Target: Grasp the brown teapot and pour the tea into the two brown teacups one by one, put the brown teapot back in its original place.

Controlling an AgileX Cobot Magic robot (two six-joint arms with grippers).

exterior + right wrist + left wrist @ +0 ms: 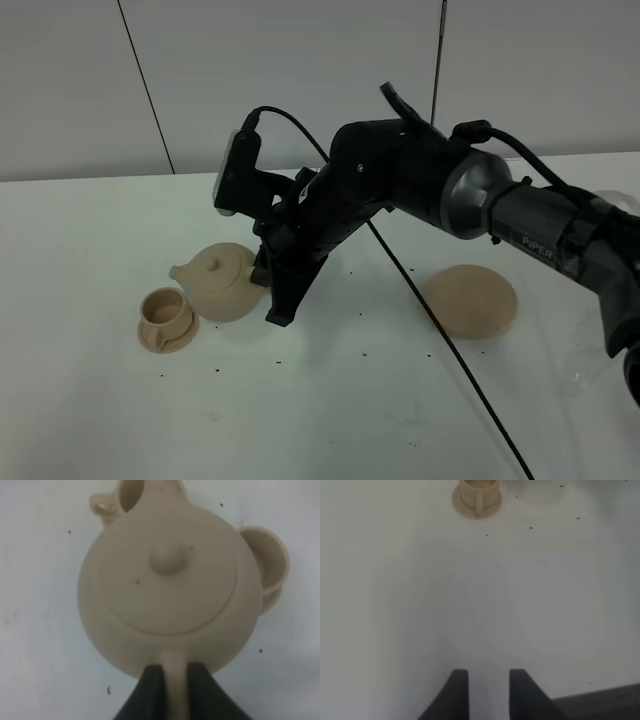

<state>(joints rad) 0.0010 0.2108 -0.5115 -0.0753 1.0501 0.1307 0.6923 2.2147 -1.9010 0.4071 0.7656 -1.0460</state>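
On the white bench [320, 420], left of the middle in my high view, the tan teapot [222, 282] sits low with its spout pointing left. I cannot tell whether its base touches the surface. The right end effector [277, 308] reaches across the middle and is clamped on the teapot's loop handle. My right wrist view shows the two dark fingers [152, 692] pressed to either side of that handle, with the knobbed lid facing the camera. One cup [165, 308] stands on its saucer [186, 340] just in front of the spout. A second cup [270, 555] shows close against the teapot's far flank in the wrist view. The round plate [470, 298] lies well apart to the right, and the teapot is off it. The left end effector [489, 695] hangs over the bench with its fingers a little apart and gripping nothing. One of the cups stands on a saucer ahead of it, though I cannot tell which. The surface is matte white, scattered with small dark specks [530, 528], and a black cable [440, 335] runs diagonally across it. Behind stands a pale grey panelled wall [80, 90] with thin dark seams.
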